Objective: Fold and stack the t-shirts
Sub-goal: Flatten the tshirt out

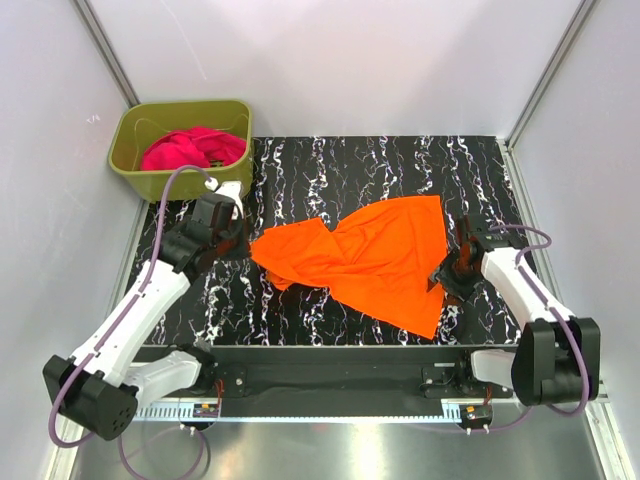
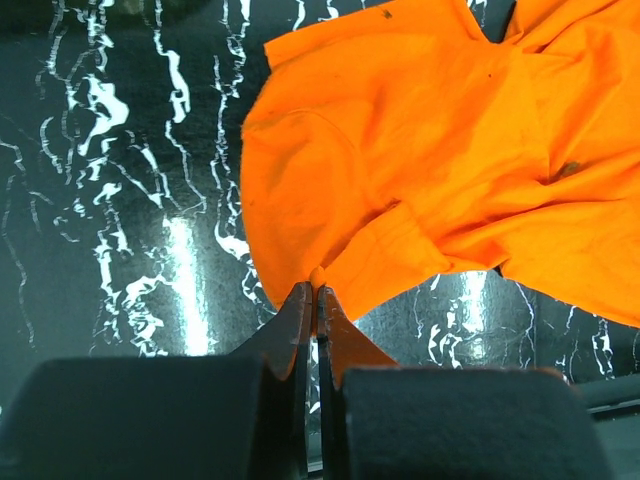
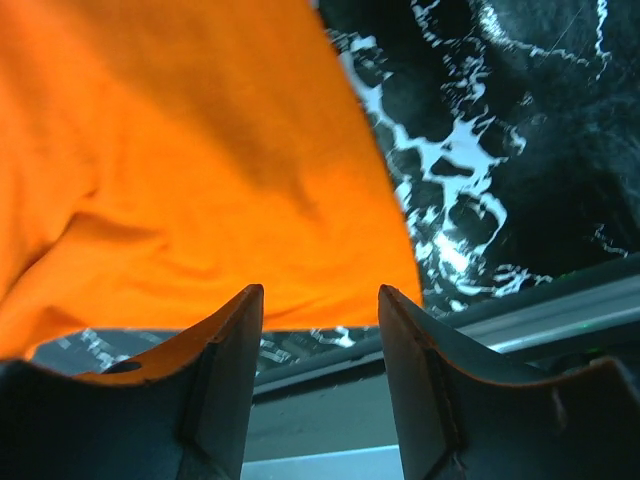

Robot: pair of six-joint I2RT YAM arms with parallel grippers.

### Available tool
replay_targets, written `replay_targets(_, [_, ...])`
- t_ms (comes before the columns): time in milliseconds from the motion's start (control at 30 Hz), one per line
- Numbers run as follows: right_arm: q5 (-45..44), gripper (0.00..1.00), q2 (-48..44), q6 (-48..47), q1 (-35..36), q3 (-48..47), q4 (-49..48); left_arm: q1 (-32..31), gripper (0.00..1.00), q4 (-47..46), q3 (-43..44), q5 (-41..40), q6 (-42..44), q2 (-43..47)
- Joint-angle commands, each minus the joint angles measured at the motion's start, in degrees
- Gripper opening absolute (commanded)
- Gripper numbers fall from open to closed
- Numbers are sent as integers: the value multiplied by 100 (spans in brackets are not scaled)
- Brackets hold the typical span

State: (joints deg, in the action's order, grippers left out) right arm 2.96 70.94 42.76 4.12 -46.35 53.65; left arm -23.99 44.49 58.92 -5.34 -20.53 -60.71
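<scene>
Orange cloth fills the middle of the top view: we see the orange t-shirt (image 1: 370,262) lying crumpled and partly spread on the black, white-veined table (image 1: 330,160), reaching from the centre toward 4 o'clock. At 10 o'clock, off the table's corner, the magenta-pink t-shirt (image 1: 190,150) sits bunched inside an olive-green tub (image 1: 128,160). The left claw (image 1: 240,232) is at the shirt's 9 o'clock edge, and the right claw (image 1: 447,272) is at its 3 o'clock edge. In the left wrist view, we see the left claw (image 2: 316,290) at 6 o'clock, its fingers pressed together and pinching a small peak of the orange t-shirt (image 2: 420,150), which spreads away toward 1 o'clock over the table (image 2: 120,200). In the right wrist view, we see the right claw (image 3: 320,300) with its fingers spread apart and gripping nothing; the orange t-shirt (image 3: 180,150) covers the area from 9 to 12 o'clock, its hem running just past the fingertips, with the table (image 3: 500,120) showing at 2 o'clock.
</scene>
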Motion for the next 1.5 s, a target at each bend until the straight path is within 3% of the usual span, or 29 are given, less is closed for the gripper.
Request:
replay_targets(0, [-314, 58, 445, -21, 27, 214, -687, 35, 0, -292, -47, 270, 23, -20])
replay_targets(67, [-42, 58, 771, -180, 19, 39, -1196, 34, 0, -283, -38, 297, 49, 6])
replay_targets(233, [-225, 58, 1791, -620, 19, -970, -1435, 34, 0, -213, -20, 420, 59, 59])
replay_targets(633, [99, 59, 4498, -1024, 177, -4054, -1024, 35, 0, -257, 6, 394, -152, 208])
replay_targets(800, [1021, 59, 5332, -1191, 528, -5111, -926, 35, 0, -283, -82, 420, -398, 314])
replay_targets(1033, [2138, 59, 6458, -885, 1135, -7367, -610, 43, 0, -274, -109, 368, -618, 525])
replay_targets(1100, [1806, 59, 6477, -743, 1144, -7747, -418, 52, 0, -283, -74, 359, -645, 525])
replay_targets(1233, [185, 66, 6416, -1155, 1074, -9064, 1431, 61, 0, -309, -20, 481, -662, 428])
replay_targets(1300, [-259, 71, 5979, -1340, 1021, -8955, 1893, 52, 0, -327, -64, 490, -654, 402])
replay_targets(1367, [-481, 72, 5033, -1306, 776, -7737, 1808, 52, 0, -353, -99, 499, -654, 393])
replay_targets(1467, [343, 67, 3391, -947, 154, -5259, 931, 52, 0, -423, -196, 491, -636, 428])
